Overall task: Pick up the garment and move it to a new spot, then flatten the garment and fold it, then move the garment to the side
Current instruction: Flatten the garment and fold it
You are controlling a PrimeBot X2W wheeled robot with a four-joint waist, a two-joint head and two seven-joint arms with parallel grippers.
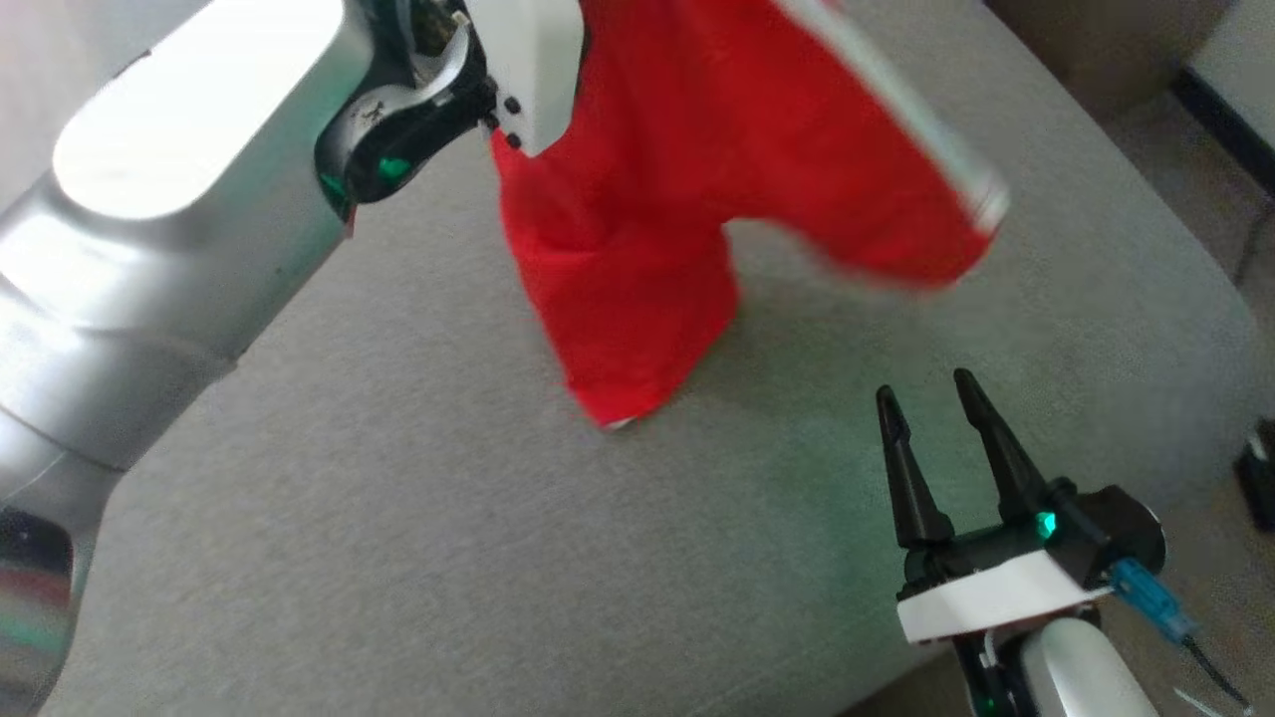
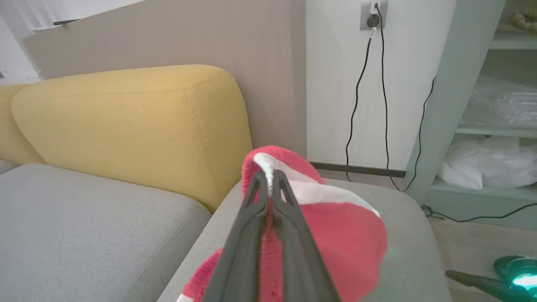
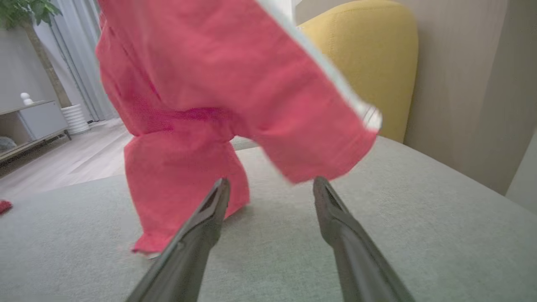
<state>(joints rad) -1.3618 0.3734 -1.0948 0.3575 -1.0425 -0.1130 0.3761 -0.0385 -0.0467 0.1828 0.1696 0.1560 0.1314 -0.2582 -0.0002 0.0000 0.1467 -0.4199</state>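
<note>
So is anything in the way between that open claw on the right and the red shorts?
Nothing visible. The red shorts hang from the left gripper, shut on their white-trimmed edge, and only bare grey cushion lies between them and the open right gripper.

Soft even daylight, glare on the left forearm [image 1: 149, 149], and the hanging red garment [image 1: 697, 179] is motion-blurred.

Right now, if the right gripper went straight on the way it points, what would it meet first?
Most likely the red garment: the right gripper, open, points at its hanging legs over the grey cushion. Depth is unclear, so it might slip through the gap between them.
</note>
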